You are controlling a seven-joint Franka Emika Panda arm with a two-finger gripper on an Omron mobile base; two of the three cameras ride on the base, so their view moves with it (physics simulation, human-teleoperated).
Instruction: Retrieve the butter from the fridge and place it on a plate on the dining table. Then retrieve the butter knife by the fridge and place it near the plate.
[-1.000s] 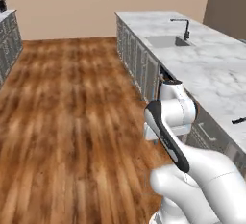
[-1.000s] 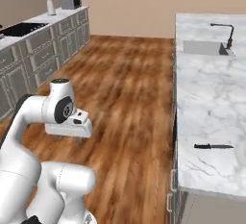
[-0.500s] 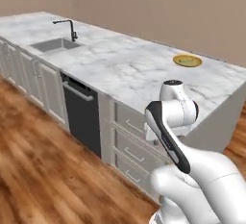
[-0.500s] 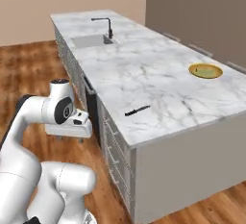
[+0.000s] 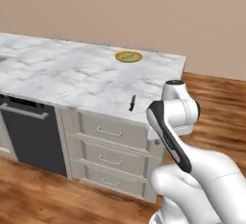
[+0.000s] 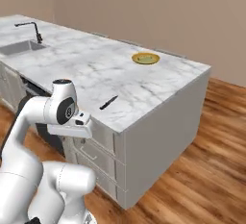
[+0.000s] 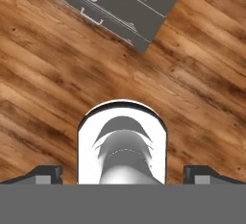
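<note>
Dining table [image 5: 72, 74], white marble with grey veining, is seen set over grey drawer fronts [image 5: 113, 143] above a wood plank floor [image 7: 192, 74]. Plate [image 6: 145, 58], round with an orange-yellow rim and greenish centre, is found near the table's far corner, nothing seen on it. Butter knife [image 6: 108, 102], slim and dark, is laid flat near the table's front edge, well apart from the plate. Gripper [image 7: 123, 172], pointed down at the floor, is held with jaws spread wide and nothing between them.

one plate [image 5: 128, 56], one butter knife [image 5: 132, 103], one dining table [image 5: 72, 76], three drawers [image 5: 111, 131]
</note>
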